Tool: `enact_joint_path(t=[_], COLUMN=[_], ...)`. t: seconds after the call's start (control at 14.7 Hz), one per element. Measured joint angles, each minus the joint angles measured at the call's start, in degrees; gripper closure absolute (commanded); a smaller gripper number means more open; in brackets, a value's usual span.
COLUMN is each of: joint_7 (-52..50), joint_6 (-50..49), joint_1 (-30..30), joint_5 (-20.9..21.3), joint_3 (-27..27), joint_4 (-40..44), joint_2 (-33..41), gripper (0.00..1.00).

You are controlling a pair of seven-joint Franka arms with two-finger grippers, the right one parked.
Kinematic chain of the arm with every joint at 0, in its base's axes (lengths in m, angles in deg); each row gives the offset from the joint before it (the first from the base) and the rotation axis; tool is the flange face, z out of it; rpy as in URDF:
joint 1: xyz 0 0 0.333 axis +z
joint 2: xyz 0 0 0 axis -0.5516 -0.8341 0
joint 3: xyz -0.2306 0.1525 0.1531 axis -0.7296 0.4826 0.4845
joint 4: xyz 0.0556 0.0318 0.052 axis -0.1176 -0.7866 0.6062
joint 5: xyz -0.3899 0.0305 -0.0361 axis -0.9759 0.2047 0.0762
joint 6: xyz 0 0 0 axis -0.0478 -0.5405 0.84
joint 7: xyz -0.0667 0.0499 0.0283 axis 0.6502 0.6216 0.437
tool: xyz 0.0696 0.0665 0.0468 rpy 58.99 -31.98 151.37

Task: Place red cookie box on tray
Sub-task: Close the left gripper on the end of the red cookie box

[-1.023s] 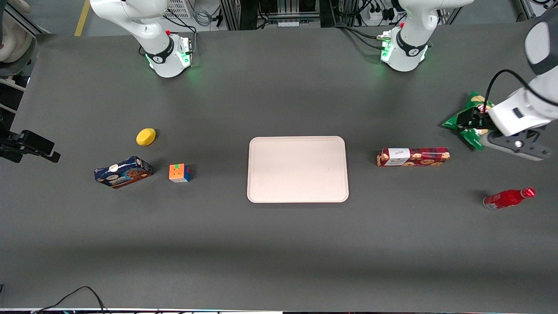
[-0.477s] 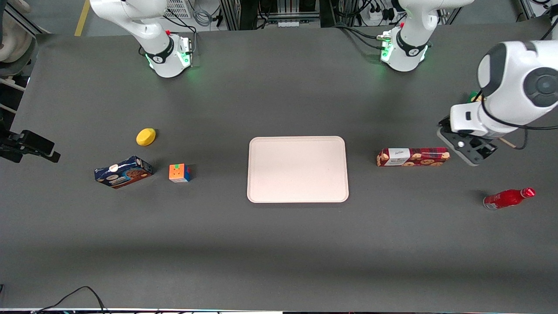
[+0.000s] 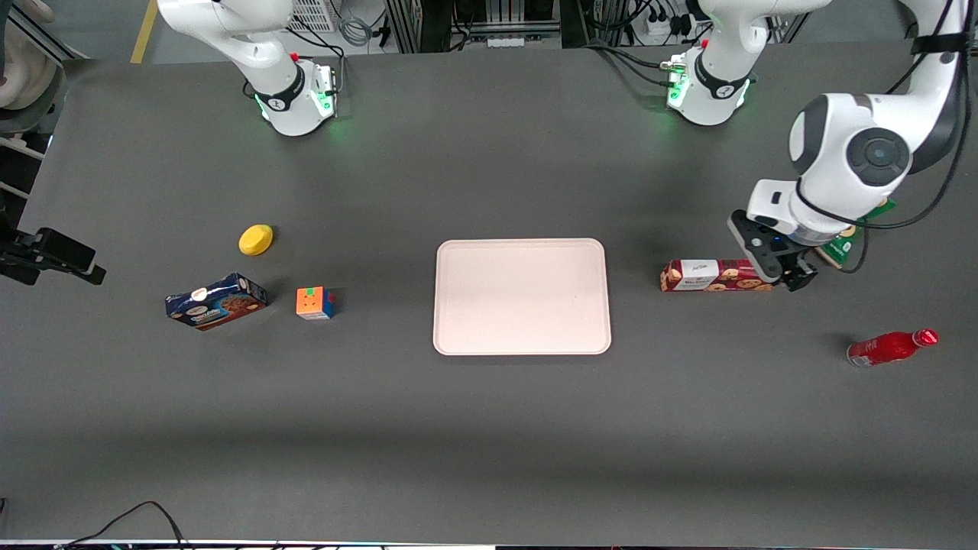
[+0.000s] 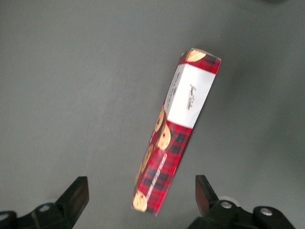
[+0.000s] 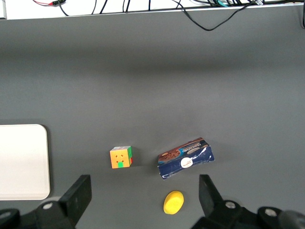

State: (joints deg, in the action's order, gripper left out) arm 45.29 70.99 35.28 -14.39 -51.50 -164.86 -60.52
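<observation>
The red cookie box (image 3: pixel 714 275) lies flat on the dark table, beside the tray (image 3: pixel 523 296) toward the working arm's end. It is a long slim plaid carton with a white label patch. My left gripper (image 3: pixel 791 269) hovers over the box's end that points away from the tray. In the left wrist view the box (image 4: pixel 174 133) runs lengthwise between my open fingers (image 4: pixel 76 198), its near end midway between them, and my gripper (image 4: pixel 140 198) holds nothing. The tray is pale cream, flat and bare.
A red bottle (image 3: pixel 890 347) lies nearer the front camera toward the working arm's end. A green snack bag (image 3: pixel 848 243) peeks out under my arm. A blue cookie box (image 3: pixel 216 301), a colour cube (image 3: pixel 314 302) and a yellow object (image 3: pixel 255 239) lie toward the parked arm's end.
My left arm has swung in from over the green bag toward the tray and now sits over the red cookie box's end. The box has not moved.
</observation>
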Motion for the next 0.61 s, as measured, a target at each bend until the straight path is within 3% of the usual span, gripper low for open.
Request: enact_joint_path(t=[0.61], joint_7=[12.1], joint_6=[8.8], joint_1=[-0.6], joint_5=[0.1], joint_3=[-0.4], joint_4=[-4.0], joint_2=[-5.8], gripper=[0.02])
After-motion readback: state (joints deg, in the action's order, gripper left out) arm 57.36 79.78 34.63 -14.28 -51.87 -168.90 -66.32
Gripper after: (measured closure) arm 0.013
